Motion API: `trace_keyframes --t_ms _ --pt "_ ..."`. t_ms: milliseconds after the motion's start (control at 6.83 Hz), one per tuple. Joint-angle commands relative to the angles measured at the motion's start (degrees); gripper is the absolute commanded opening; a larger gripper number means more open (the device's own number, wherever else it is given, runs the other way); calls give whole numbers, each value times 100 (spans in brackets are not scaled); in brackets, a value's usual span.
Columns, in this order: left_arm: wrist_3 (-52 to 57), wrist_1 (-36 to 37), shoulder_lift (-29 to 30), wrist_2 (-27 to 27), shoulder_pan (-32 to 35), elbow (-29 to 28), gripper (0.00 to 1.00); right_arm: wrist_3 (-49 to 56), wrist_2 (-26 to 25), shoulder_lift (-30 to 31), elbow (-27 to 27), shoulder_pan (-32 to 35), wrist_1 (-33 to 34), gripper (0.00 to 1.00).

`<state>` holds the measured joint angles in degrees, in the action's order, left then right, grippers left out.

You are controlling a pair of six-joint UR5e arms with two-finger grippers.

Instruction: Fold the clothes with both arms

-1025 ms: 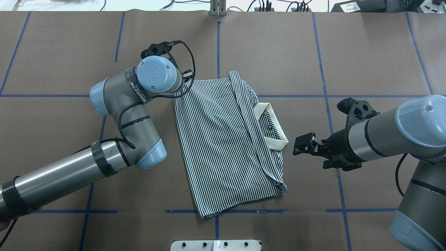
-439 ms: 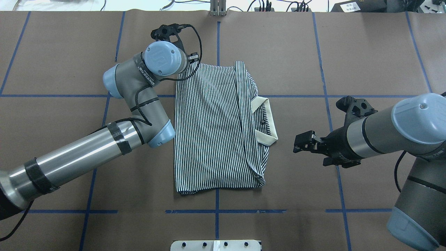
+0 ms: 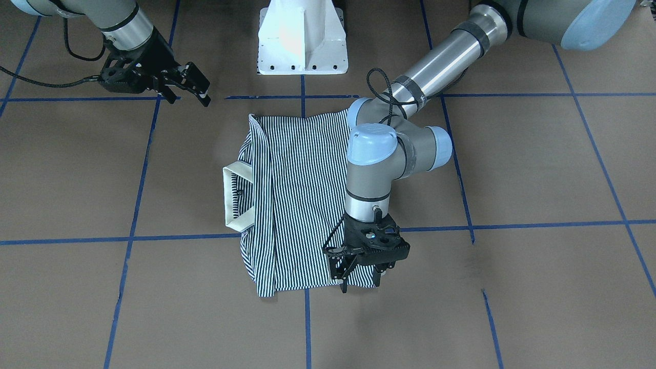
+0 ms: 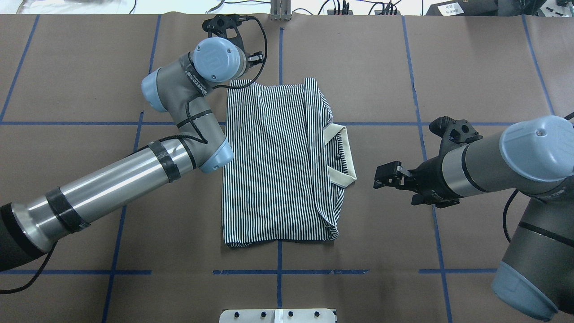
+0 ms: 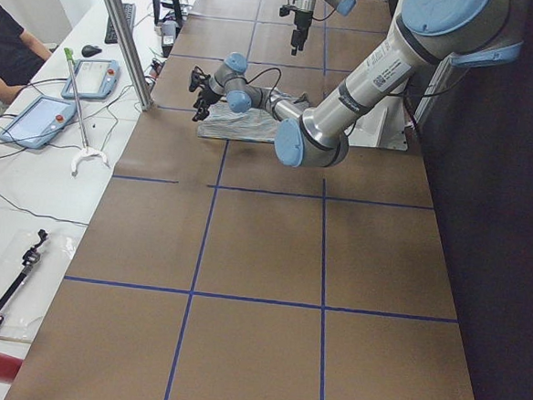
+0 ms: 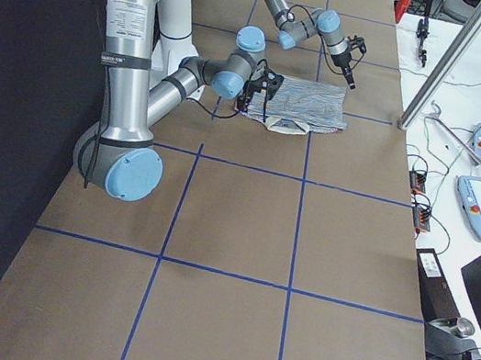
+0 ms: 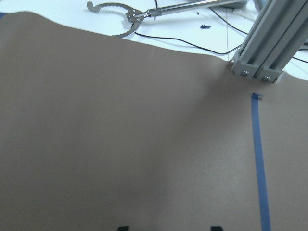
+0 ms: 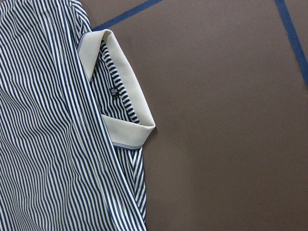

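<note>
Hovering empty with both jaws parted, I see the polo shirt [image 4: 269, 170] lying between them, lengthwise away from me, collar [image 4: 350, 166] toward my right gripper [image 4: 380, 177], left gripper [image 3: 359, 279] at its far corner.

Left arm [image 4: 112, 188] reaches far forward, elbow bent, wrist tilted forward. Left tool [image 3: 353, 277] points down at a slant, jaws apart, nothing in them. Right arm [image 4: 475, 168] sits out on its own side, forearm near level. Right tool [image 4: 380, 179] points inward, jaws apart, empty.
</note>
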<state>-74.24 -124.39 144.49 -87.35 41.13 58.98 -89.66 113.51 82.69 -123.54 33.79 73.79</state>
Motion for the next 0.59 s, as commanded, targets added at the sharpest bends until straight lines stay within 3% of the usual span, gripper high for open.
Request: trace_keyframes --t_ms 0,293,439 --pt "112 499 -261 -1480 351 836 100 561 -92 -271 250 -4 152 100" --pt "120 2042 -1313 -1733 344 3334 100 1264 -563 -725 304 -370 1227 100" --pt "120 2737 -1632 -1959 317 4226 100 1380 -1028 -1398 592 -738 1991 100"
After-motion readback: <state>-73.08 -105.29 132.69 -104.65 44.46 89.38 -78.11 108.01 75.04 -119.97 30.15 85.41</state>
